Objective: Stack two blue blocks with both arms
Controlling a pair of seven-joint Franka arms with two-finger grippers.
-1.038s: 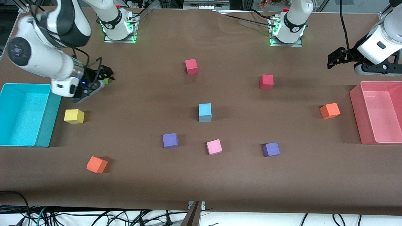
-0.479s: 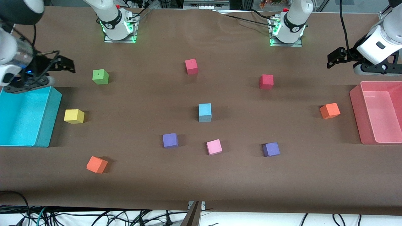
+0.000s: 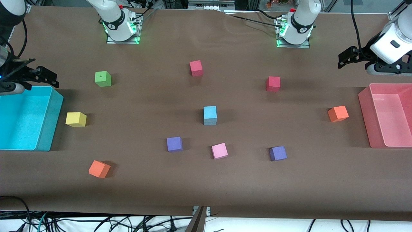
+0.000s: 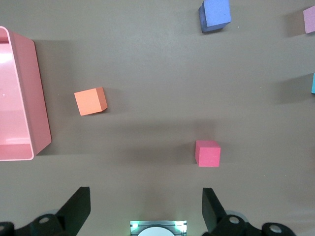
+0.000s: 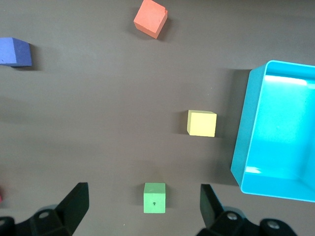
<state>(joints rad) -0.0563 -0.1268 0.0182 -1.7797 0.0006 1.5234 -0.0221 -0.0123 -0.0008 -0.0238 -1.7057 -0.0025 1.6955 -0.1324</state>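
Note:
One sky-blue column (image 3: 210,112) stands at mid-table. It shows taller than the other cubes, and I cannot make out two separate blue blocks in it. A sliver of it shows in the left wrist view (image 4: 313,82). My right gripper (image 3: 48,76) is open and empty, up over the table edge beside the cyan bin (image 3: 51,129). In its wrist view (image 5: 142,188) a green cube (image 5: 154,197) lies far below. My left gripper (image 3: 343,59) is open and empty, up near the pink bin (image 3: 365,119), and waits. Bare cloth shows between its fingers (image 4: 145,192).
The green cube (image 3: 103,79), a yellow one (image 3: 76,119) and an orange one (image 3: 99,169) lie toward the right arm's end. Two red cubes (image 3: 196,68) (image 3: 273,83), two purple ones (image 3: 174,144) (image 3: 278,153), a pink one (image 3: 219,151) and another orange one (image 3: 338,113) lie around the column.
My right gripper has drawn away from over the green cube to the table edge by the cyan bin, uncovering the green cube. My left gripper has barely shifted.

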